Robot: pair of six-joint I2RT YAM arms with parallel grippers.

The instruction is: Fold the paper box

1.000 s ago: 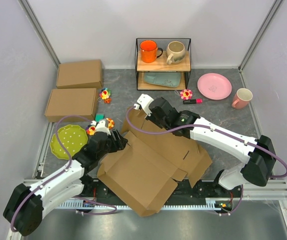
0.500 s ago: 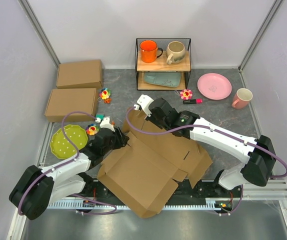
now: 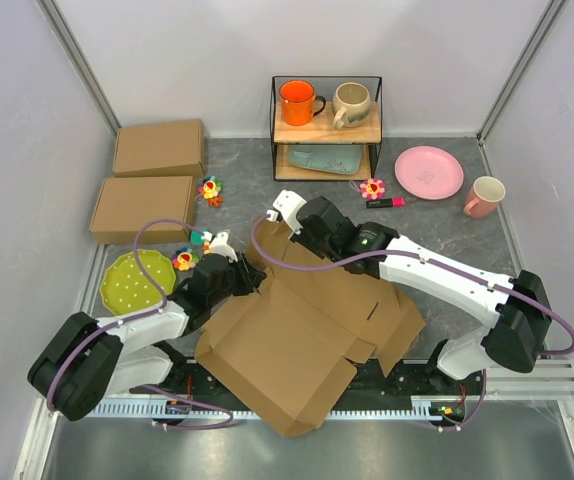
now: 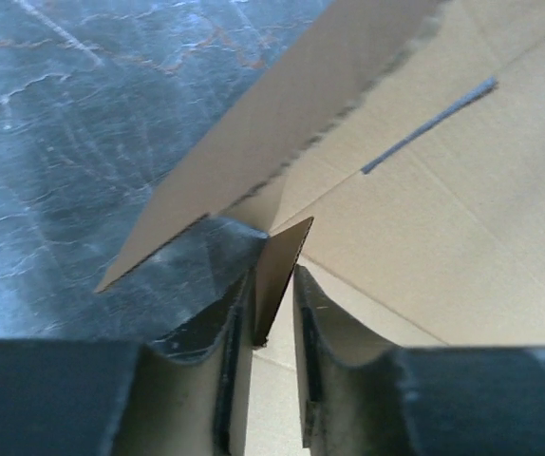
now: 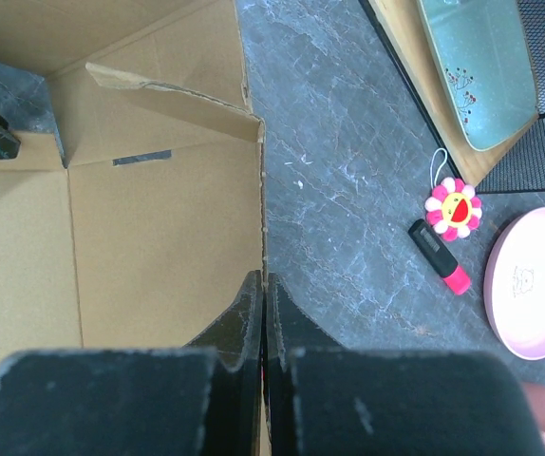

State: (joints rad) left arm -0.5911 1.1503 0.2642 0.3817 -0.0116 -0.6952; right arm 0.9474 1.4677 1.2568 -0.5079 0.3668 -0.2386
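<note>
The paper box is a large brown die-cut cardboard sheet lying partly folded in front of both arms, its near corner over the table's front rail. My left gripper is at its left edge. In the left wrist view, the left gripper has its jaws nearly closed around the corner of a raised flap. My right gripper is at the sheet's far edge. In the right wrist view, the right gripper is shut on the top edge of an upright side wall.
Two other closed brown boxes lie at the back left. A green plate sits by the left arm. A wire shelf holds mugs and a teal dish. A pink plate, a pink mug, a marker and flower toys lie nearby.
My left arm's elbow has swung forward and slightly to the right and its gripper has shifted slightly right along the box's left flap. The right arm and the sheet have hardly moved.
</note>
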